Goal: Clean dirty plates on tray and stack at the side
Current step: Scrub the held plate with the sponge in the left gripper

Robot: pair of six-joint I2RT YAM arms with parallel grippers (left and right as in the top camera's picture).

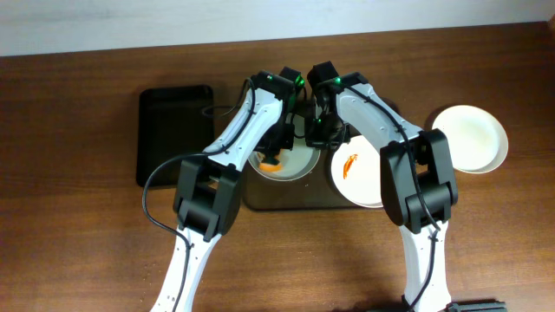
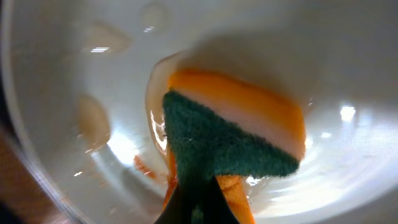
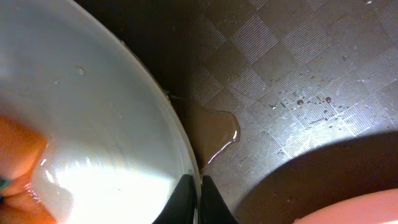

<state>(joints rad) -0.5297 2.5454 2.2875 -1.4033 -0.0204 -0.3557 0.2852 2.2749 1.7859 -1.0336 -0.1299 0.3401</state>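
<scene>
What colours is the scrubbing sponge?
The sponge is orange with a green scouring layer; left wrist view.

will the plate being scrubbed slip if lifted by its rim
Probably slippery: the plate looks wet and glossy, with a puddle beside it. Likely stiff; the right pincer grips only its thin rim, so it may tilt.

The sponge (image 2: 230, 134), green face over orange, presses on the wet white plate (image 2: 348, 56). An orange smear (image 2: 144, 167) lies just beside it, pale drops (image 2: 93, 118) nearer the rim.
</scene>
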